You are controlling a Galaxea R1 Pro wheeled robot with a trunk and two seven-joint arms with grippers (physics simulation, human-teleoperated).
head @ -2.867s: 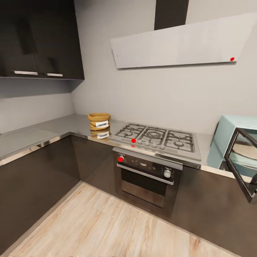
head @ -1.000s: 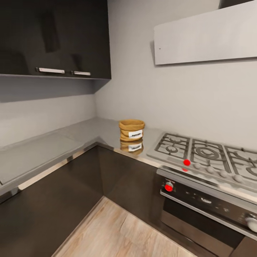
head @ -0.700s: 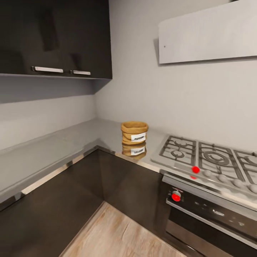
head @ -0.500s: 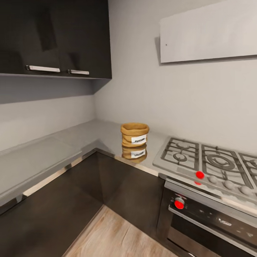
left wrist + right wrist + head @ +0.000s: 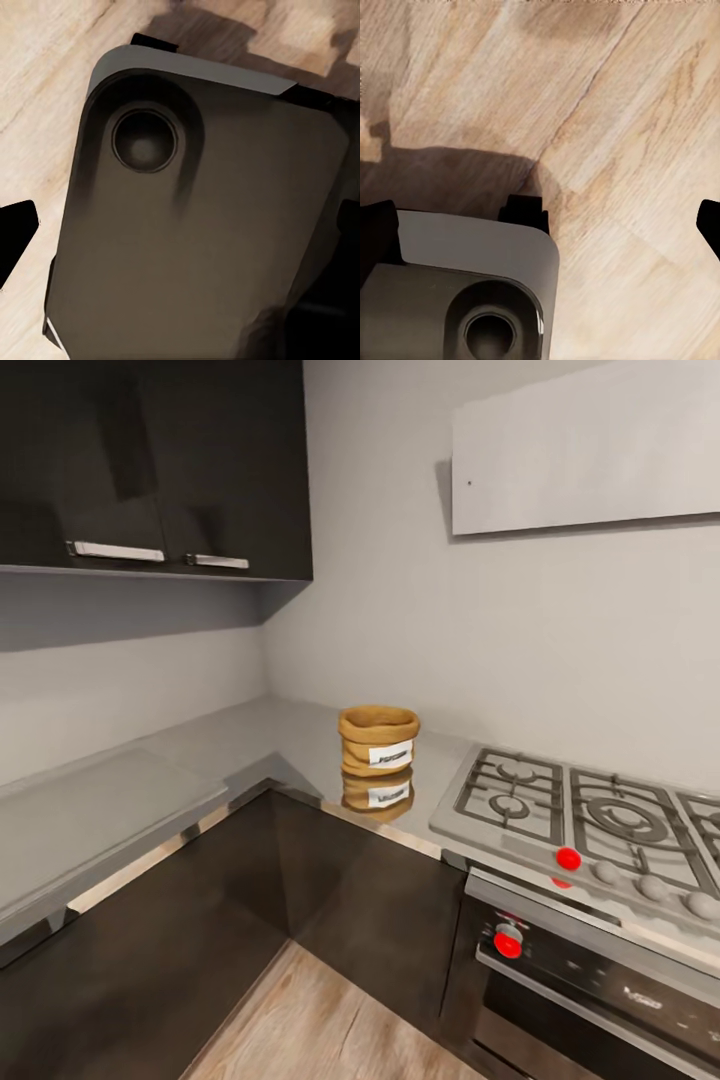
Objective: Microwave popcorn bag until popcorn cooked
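**View swings left to the corner; popcorn bag waits on the surface**

Against the earliest head picture, the whole scene has slid rightward and grown, a move of the camera and not of the things: the mint microwave that stood at the right edge is out of frame, and the bag sits nearer the middle.

The popcorn bag [image 5: 379, 740] stands upright on the countertop [image 5: 250, 735], near the inner corner of the L-shaped surface and just beside the left end of the gas hob [image 5: 590, 820], apart from it by a narrow strip of bare worktop. Its thick rolled rim is open at the top and its white label faces the camera; the angle is too low to see what lies inside. A mirror image of the bag shows in the glossy slab right below it.

Below the hob sits the oven [image 5: 600, 1000] with a red knob at its left end; another red dot marks the hob's front edge. Dark wall cabinets [image 5: 150, 460] hang above the left run, and a pale range hood [image 5: 590, 455] hangs over the hob.

The left wrist view looks down on the robot's grey base [image 5: 195, 225] over the wood floor [image 5: 615, 112]; the right wrist view shows the same floor. Dark finger edges sit at the borders of both views, so I cannot tell how far either pincer is open.
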